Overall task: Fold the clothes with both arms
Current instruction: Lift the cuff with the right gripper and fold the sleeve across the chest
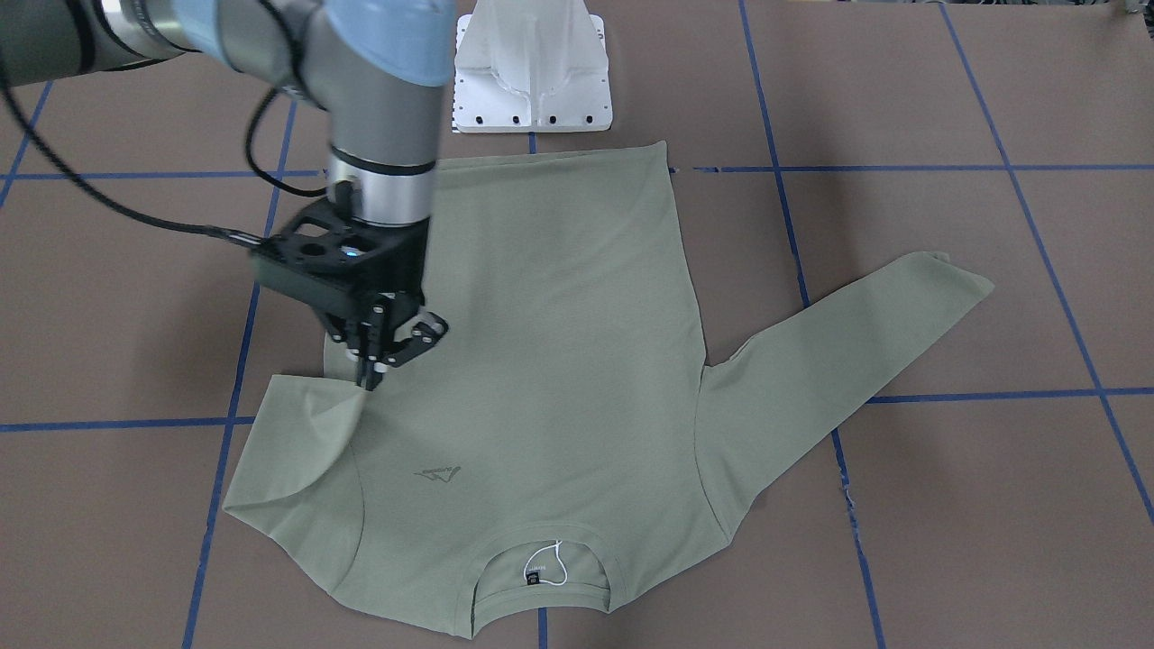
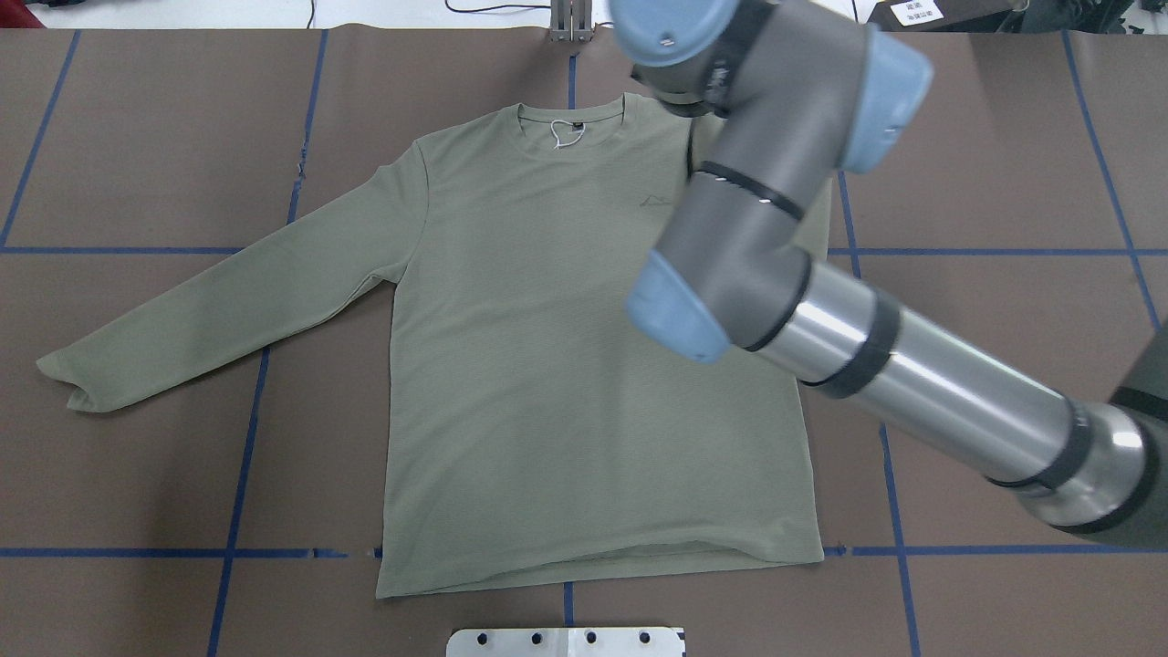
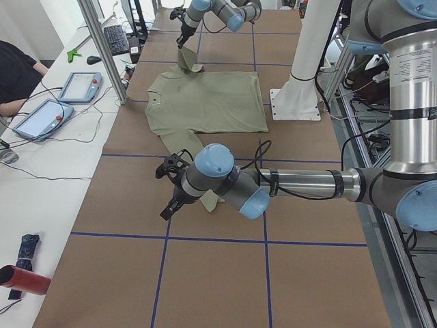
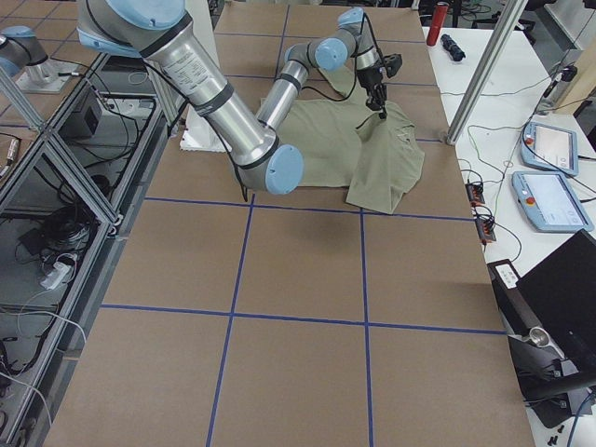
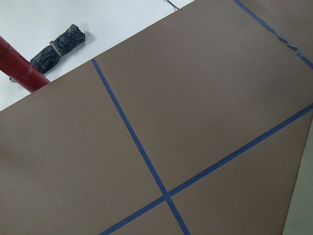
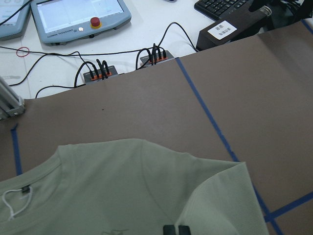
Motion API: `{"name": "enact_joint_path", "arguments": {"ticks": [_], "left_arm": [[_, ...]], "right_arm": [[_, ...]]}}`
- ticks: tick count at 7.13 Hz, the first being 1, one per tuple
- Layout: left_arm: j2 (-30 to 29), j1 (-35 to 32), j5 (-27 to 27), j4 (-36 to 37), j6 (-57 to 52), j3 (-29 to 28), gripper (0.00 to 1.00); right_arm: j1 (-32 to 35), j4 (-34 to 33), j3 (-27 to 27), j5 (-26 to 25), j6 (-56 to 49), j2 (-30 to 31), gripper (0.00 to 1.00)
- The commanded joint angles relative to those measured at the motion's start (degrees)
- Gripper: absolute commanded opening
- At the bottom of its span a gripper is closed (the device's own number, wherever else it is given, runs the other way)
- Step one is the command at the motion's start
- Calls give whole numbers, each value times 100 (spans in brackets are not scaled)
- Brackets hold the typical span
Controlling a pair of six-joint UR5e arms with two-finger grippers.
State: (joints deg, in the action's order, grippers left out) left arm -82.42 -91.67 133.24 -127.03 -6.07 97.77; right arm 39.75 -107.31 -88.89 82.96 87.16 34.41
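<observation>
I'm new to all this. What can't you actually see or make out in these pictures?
- Overhead view: the right arm covers one sleeve of the shirt and its own jaws.
- Left side view: the jaws of the left arm are small and dark, so I cannot tell how wide they are open. Its wrist camera shows mostly the table.
- Front-facing view: the print on the neck label is too small to read.

Opposing high views over one shirt point(image 1: 559, 342)

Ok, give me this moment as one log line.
right gripper: shut on shirt sleeve, held over the body | left gripper: held above the table, state unclear | shirt: front up, flat on table
</observation>
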Motion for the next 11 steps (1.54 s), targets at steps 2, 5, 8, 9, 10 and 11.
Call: {"name": "enact_joint_path", "arguments": {"ticks": [2,5,8,9,10,11], "left_arm": [[-2,0,0,-6,-9,-91,100],[-2,0,0,-6,-9,-144,100],[7,9,0,-538,17,-476,100],[-2,9,0,-716,35,-583,100],[-2,0,0,-718,44,-575,100],[-2,9,0,-718,44,-558,100]], "right_arm": [[-652,26,1655,-1070,1432,-1418,0],[-933,96,2258,-1476,1321,-1979,0],[-1406,711,2596,-1870,567,-2018,0],[-1530,720,2587,-1915,339,-2035,0],[-1558,720,2587,-1915,241,-2009,0],[-1575,729,2596,-1915,127,-2069,0]]}}
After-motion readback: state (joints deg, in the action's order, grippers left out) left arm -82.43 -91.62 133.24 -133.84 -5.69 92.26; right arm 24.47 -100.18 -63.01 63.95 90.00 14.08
